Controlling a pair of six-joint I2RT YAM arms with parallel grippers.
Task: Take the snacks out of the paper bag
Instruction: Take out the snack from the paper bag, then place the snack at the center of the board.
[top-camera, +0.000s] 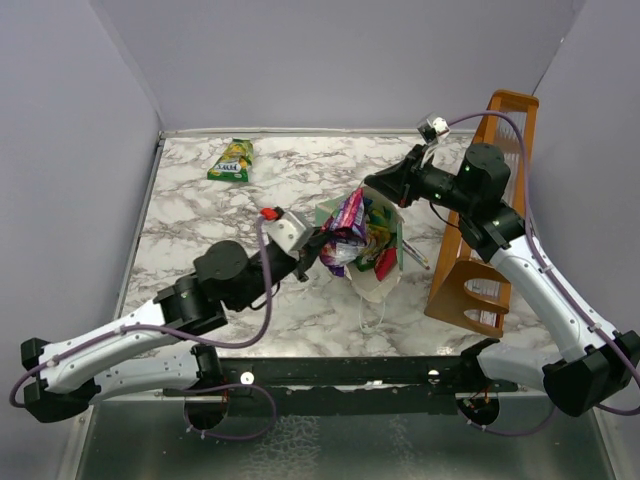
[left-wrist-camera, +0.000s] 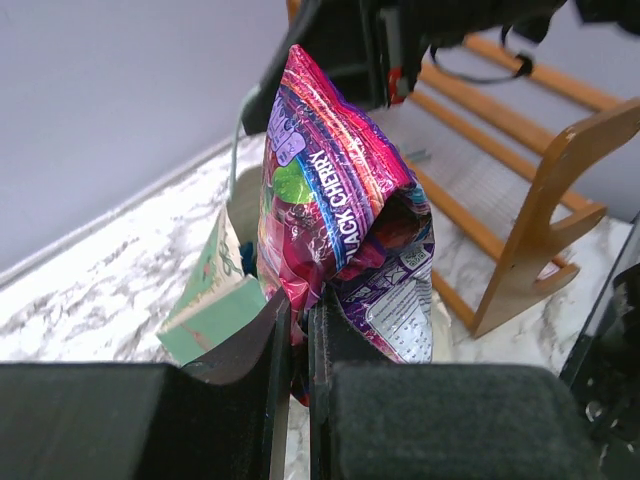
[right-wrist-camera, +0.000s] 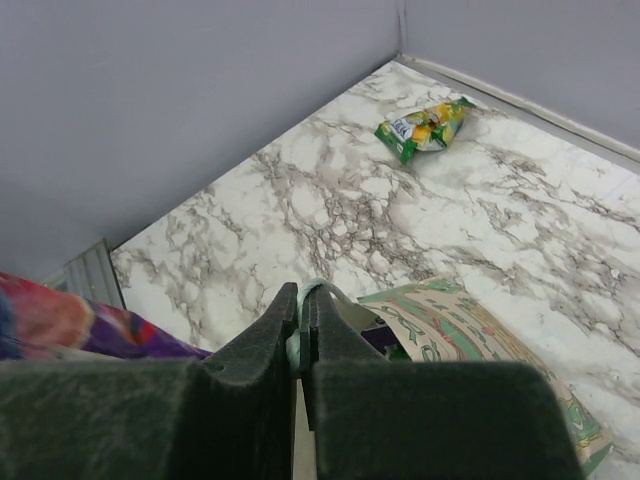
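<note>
The right hand (right-wrist-camera: 300, 315) is pinched tight on the string handle of the paper bag (top-camera: 378, 285) — I'd say to steady it and keep its mouth open. The left hand (left-wrist-camera: 298, 320), narrowed to a slit, holds 1 purple packet (left-wrist-camera: 335, 220) by its lower edge at that mouth. Several other packets (top-camera: 380, 238) sit inside; 1 green-yellow packet (top-camera: 232, 160) lies on the surface (top-camera: 300, 185), well apart.

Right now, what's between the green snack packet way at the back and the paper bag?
Nothing. There is just bare marble table between the green packet and the paper bag. The right wrist view shows it best.
</note>
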